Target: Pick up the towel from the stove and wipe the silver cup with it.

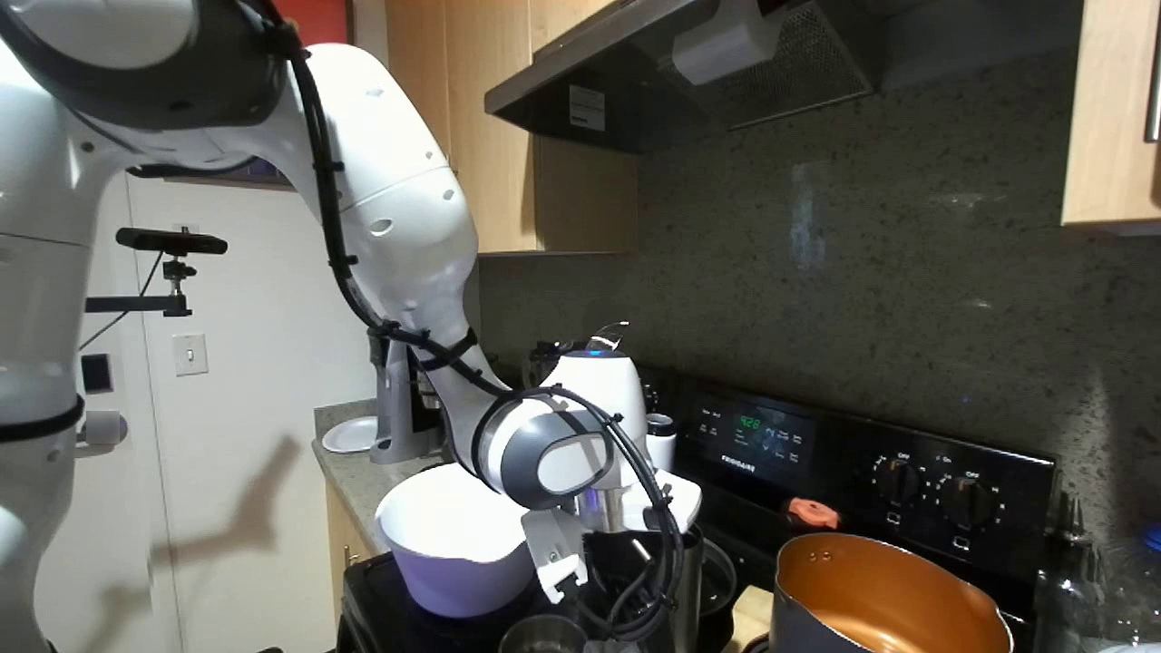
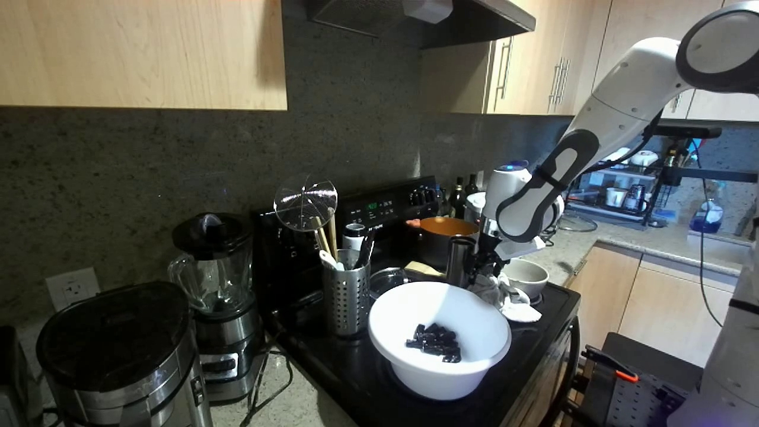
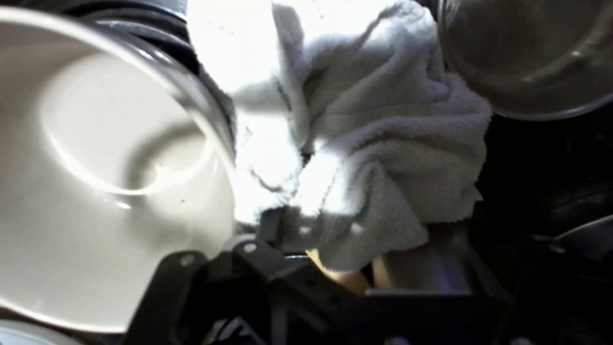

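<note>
Pale wood cabinets [image 1: 494,136] I watch from afar, dark speckled backsplash [image 1: 907,272], vent hood [image 1: 635,95]; grey speckled counter [image 2: 628,236], white wall [image 1: 245,363] with a light switch [image 1: 190,355], soft-edged shadows [image 1: 254,517] across that wall

Harsh glare on the towel [image 3: 364,129] (dim backsplash [image 1: 798,281]).

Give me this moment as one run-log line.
gripper: open, at the towel | towel: crumpled on the stove, beside the cream bowl | grip: not yet | next: probably close on it
</note>
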`<action>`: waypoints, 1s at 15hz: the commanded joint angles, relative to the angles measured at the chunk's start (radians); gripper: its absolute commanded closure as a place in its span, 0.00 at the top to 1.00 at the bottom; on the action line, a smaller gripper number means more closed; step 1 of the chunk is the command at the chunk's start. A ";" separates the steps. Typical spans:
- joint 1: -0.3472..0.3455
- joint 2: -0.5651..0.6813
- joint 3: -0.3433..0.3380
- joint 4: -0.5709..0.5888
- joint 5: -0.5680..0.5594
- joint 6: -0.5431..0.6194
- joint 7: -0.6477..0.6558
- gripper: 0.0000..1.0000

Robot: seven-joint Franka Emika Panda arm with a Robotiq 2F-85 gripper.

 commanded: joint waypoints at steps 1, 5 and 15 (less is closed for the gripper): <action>0.042 0.016 -0.046 0.004 -0.081 0.023 0.083 0.72; 0.068 0.020 -0.078 0.005 -0.144 0.019 0.141 0.42; 0.088 -0.034 -0.072 -0.005 -0.158 -0.052 0.144 0.01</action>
